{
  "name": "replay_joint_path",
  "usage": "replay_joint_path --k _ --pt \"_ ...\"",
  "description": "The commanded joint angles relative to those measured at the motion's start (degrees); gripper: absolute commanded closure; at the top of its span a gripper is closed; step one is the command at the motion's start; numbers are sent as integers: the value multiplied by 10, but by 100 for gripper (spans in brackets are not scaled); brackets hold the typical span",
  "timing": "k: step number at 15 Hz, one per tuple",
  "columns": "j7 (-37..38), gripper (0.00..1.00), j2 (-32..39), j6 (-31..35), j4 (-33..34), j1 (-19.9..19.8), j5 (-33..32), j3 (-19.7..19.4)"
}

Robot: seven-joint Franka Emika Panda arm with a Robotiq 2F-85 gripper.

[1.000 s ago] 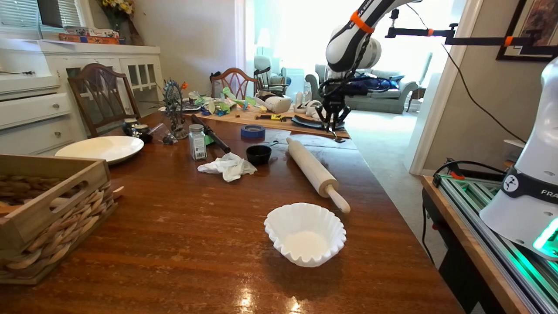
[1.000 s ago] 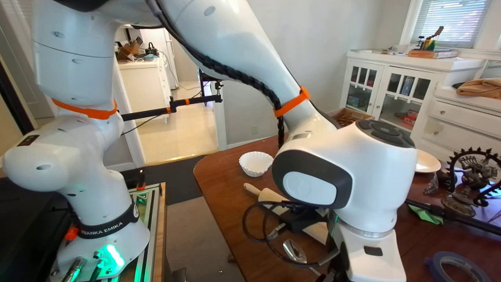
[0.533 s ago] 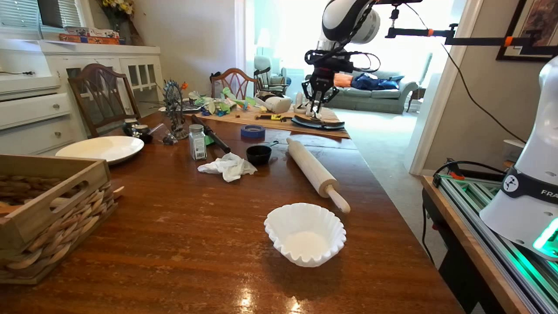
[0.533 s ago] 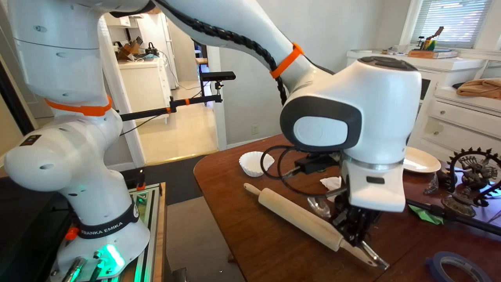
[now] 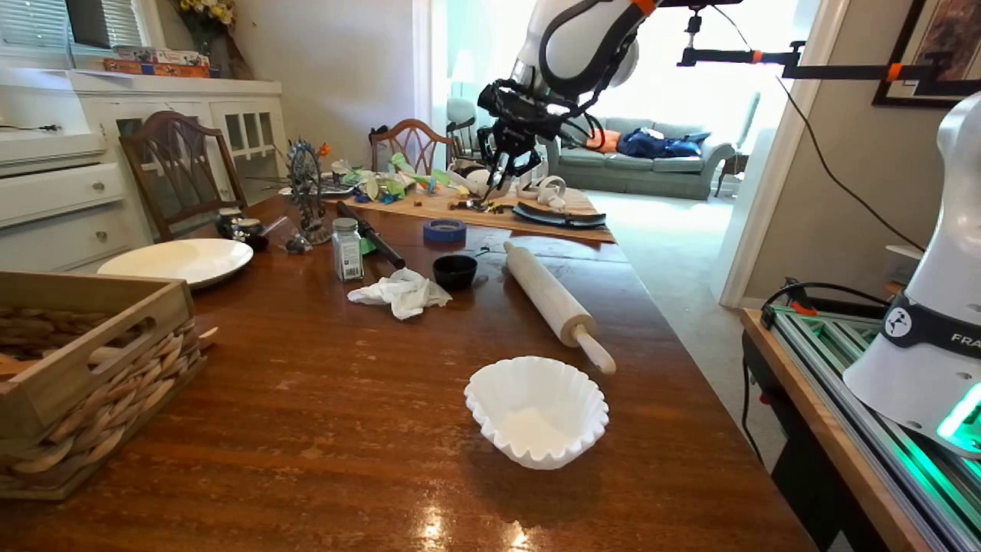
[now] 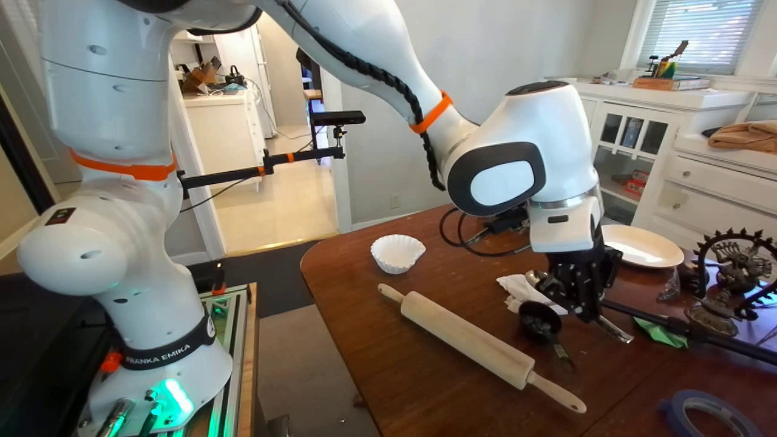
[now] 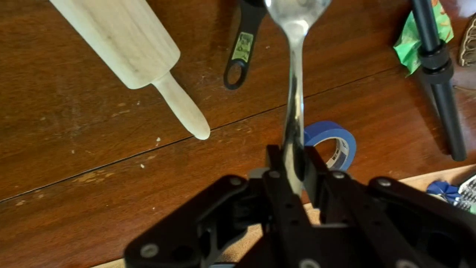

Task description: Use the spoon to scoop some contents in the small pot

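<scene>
The small pot (image 5: 455, 272) is dark and round and stands on the wooden table. It shows in both exterior views (image 6: 539, 321); its contents cannot be made out. In the wrist view only its black handle (image 7: 243, 46) and a bit of rim show. My gripper (image 7: 293, 154) is shut on the handle of a silver spoon (image 7: 296, 70). The spoon's bowl points away from the fingers and is cut off at the top edge. In an exterior view the gripper (image 6: 587, 312) hangs above the table beyond the pot, with the spoon bowl (image 6: 534, 278) above and behind the pot.
A rolling pin (image 6: 467, 337) lies beside the pot. A white cloth (image 5: 406, 291) and a glass jar (image 5: 347, 253) are close by. Blue tape (image 7: 349, 145) and a black rod (image 7: 446, 108) lie near the gripper. A white scalloped bowl (image 5: 536, 414) and a plate (image 6: 643, 246) stand farther off.
My gripper has moved with the spoon across the table, leftward and up in an exterior view, and has tilted. The pot and rolling pin, hidden or partly hidden behind the arm in one exterior view before, now show clearly there.
</scene>
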Motion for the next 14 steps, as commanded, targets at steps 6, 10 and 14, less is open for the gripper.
replay_joint_path --k 6,10,14 --pt "97 81 56 50 15 71 -126 -76" --pt "90 95 64 45 19 63 -116 -67" --pt "122 95 119 64 64 103 -154 -97"
